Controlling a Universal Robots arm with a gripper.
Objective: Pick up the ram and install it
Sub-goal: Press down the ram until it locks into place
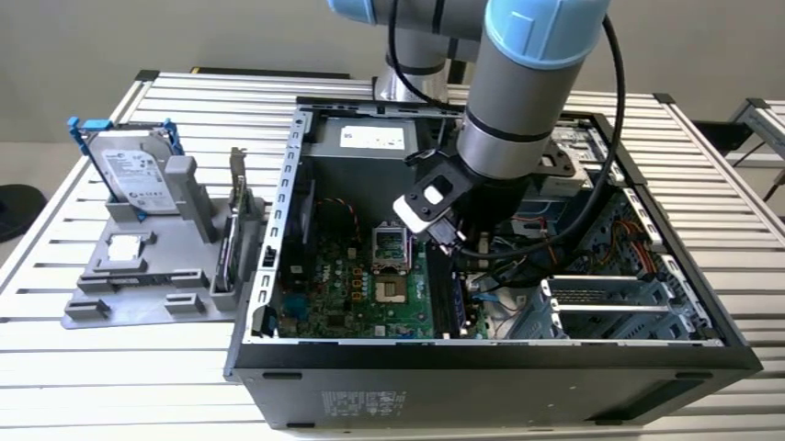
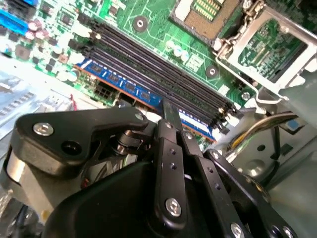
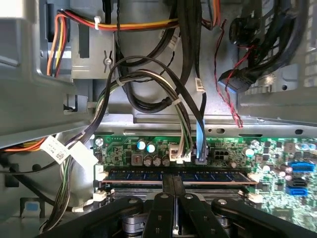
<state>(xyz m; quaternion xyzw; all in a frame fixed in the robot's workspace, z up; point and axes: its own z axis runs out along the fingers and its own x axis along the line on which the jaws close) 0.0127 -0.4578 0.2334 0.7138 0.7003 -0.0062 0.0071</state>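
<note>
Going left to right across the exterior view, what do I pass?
Hard drive upright in its grey stand → green motherboard inside the open computer case → arm's pincer lowered into the case → silver drive cage.

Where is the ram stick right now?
The ram lies along a memory slot on the green motherboard inside the computer case, with the closed gripper's tips against the middle of its top edge, in both wrist views.
</note>
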